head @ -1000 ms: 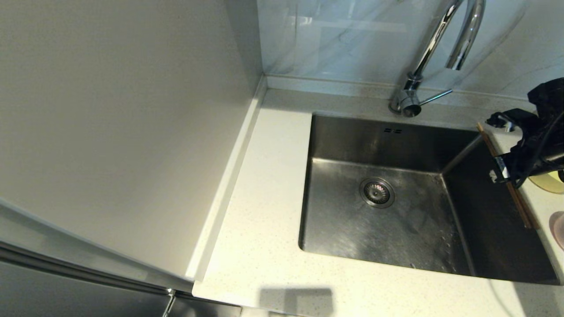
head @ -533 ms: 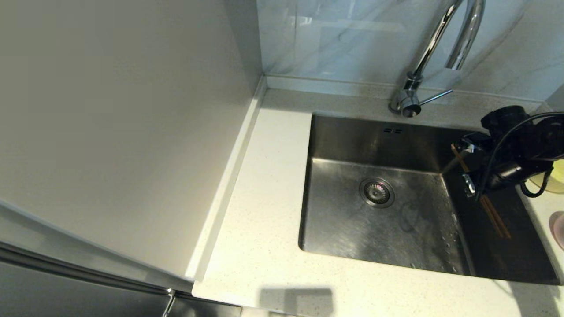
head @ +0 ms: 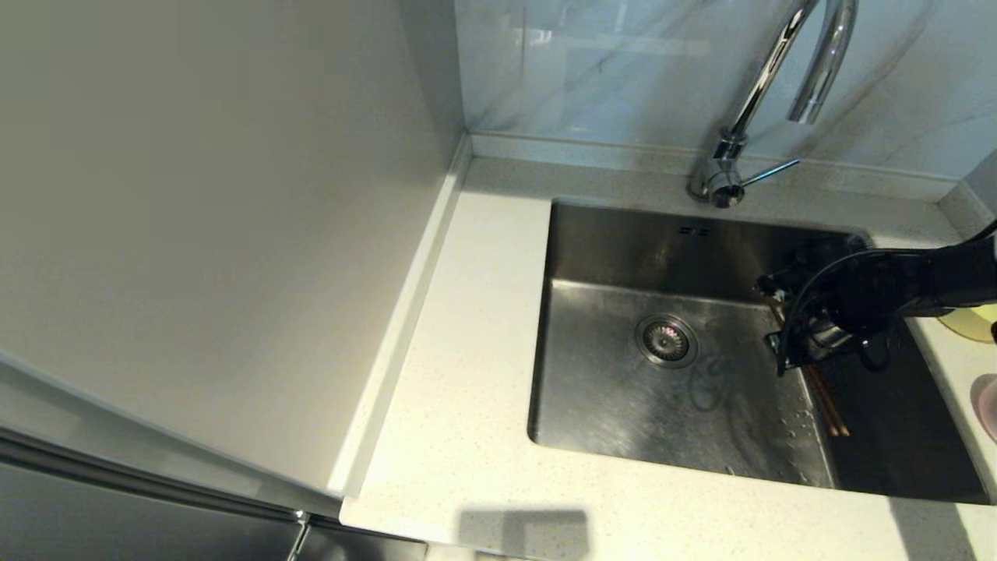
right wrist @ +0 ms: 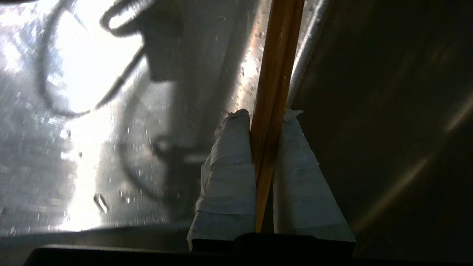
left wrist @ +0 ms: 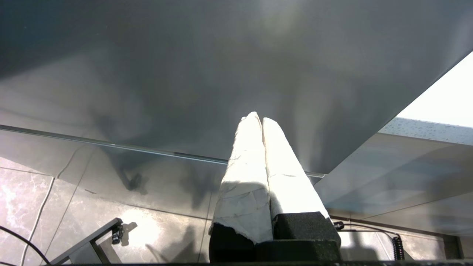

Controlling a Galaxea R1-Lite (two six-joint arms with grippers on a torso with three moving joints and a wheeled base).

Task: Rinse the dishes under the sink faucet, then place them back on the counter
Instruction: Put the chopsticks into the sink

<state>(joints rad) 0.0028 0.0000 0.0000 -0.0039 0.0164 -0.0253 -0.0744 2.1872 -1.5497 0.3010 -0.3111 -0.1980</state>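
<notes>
The thin brown wooden chopsticks (right wrist: 275,92) are clamped between the two white-wrapped fingers (right wrist: 229,173) of the right gripper (head: 779,327), which hangs inside the deep brushed stainless steel sink (head: 623,389) near its right wall, with the sticks slanting down toward the front right corner of the basin. To do this step well, I think the arm should carry the pair under the spout of the tall chrome gooseneck faucet (head: 810,78), hold the grip firm so the sticks do not slide, and mind the thin side lever (head: 767,169). No water is seen running. The far ends of the chopsticks are hidden behind the gripper, and the small pale yellow bowl (head: 970,323) and the small pale pink bowl (head: 985,405) on the off-white speckled counter (head: 467,351) are cut off at its right edge. The left gripper (left wrist: 260,122) is parked in front of the grey cabinet panel, its fingers pressed together on nothing.
</notes>
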